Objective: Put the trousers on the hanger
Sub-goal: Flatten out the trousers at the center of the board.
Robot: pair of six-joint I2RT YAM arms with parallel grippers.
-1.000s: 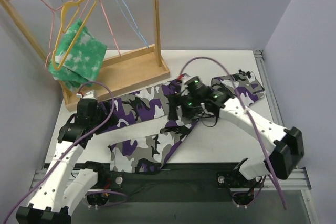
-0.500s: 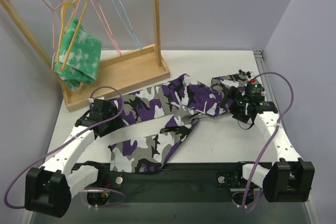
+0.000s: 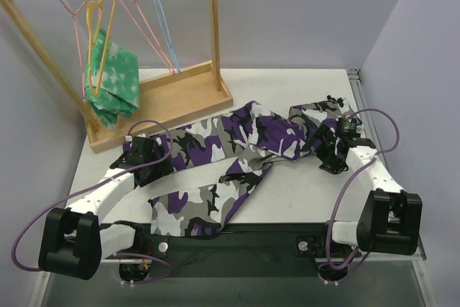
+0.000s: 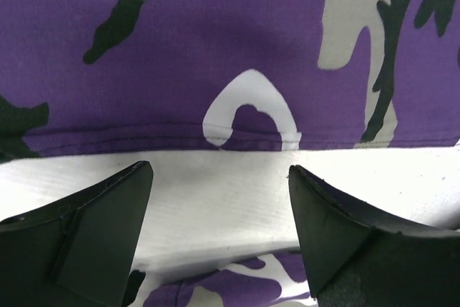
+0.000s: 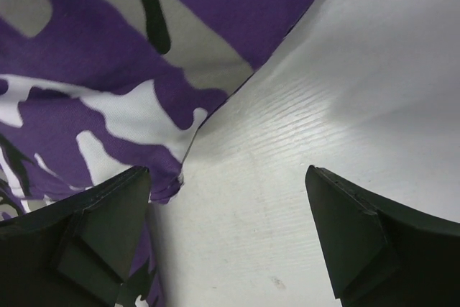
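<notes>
Hanger (image 3: 96, 28) is well beyond the left gripper (image 3: 147, 154) and above it, hooked on the rail of the wooden rack (image 3: 183, 95). Hook up, triangle hanging down, seen nearly edge-on. Nothing of the trousers is on it.

Also on the rail: two pink hangers (image 3: 138, 23) as far as I can tell, one blue hanger (image 3: 164, 28) and one green-and-white garment (image 3: 113, 85). I can't tell which hanger carries the garment.

Left gripper is low over the table (image 3: 302, 192) with its fingers apart and empty. The left wrist view shows what the top view hides: a stitched hem edge just ahead of the fingertips, a bare strip of table between them, and more camo cloth under the near side.

One pair of trousers (image 3: 237, 141), flat on the table between the two grippers. Long axis runs from the left gripper across to the right gripper. One leg points at the left gripper – the other angles off toward the arm bases.

Right gripper (image 3: 332, 150) is at the trousers' bunched right end, fingers spread wide, gripping nothing. The right wrist view shows the cloth edge by one finger (image 5: 108, 213) and bare table across the rest of the gap.
</notes>
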